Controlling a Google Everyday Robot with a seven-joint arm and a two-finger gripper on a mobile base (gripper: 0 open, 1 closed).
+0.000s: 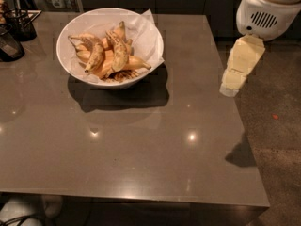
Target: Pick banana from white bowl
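Observation:
The white bowl [74, 28], lined with crumpled white paper, stands on the far left part of the table and holds several yellow bananas. A short speckled banana [119, 53] with a dark patch lies on top of the pile, near the bowl's middle. My gripper [230, 85] is the cream-coloured end of the arm. It hangs at the table's right edge, well to the right of the bowl, and touches nothing. The white arm housing [266, 8] is above it at the top right.
The brown table [141, 145] ends just left of the gripper, with speckled floor [277, 140] beyond. Dark containers [14, 29] stand at the far left edge, left of the bowl.

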